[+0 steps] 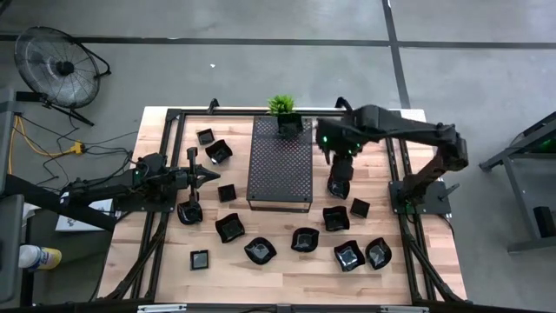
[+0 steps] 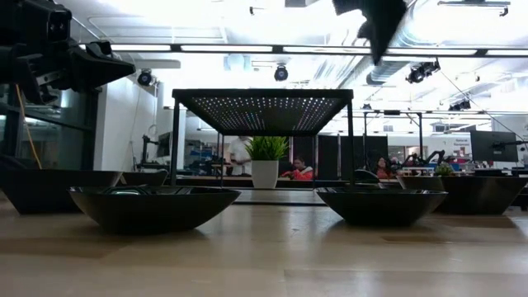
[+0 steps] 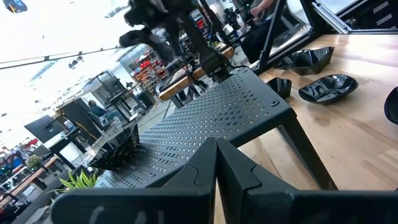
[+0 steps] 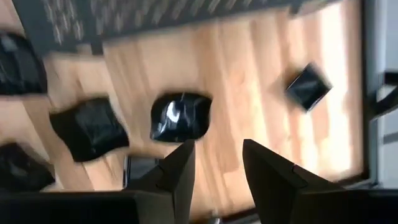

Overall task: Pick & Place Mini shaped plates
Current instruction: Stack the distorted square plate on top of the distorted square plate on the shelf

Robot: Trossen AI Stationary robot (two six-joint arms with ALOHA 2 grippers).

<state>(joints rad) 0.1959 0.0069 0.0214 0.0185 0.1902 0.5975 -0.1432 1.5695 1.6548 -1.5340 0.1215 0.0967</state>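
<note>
Several mini shaped plates, small glossy black dishes, lie scattered on the wooden table around the raised perforated tray (image 1: 280, 163), such as one (image 1: 229, 228) in front of it and one (image 1: 218, 152) to its left. One dish (image 3: 118, 146) sits on the tray's far end by the plant. My right gripper (image 1: 340, 167) hangs open above the table just right of the tray, over a dish (image 1: 338, 187). In the right wrist view its fingers (image 4: 217, 165) stand apart with nothing between them, and a rounded dish (image 4: 180, 116) lies below. My left gripper (image 1: 204, 176) is shut and empty left of the tray.
A small green plant (image 1: 282, 106) stands at the tray's far end. Black frame rails (image 1: 395, 183) border the table on both sides. In the low view two dishes (image 2: 153, 206) (image 2: 381, 204) lie close in front, and people sit in the room behind.
</note>
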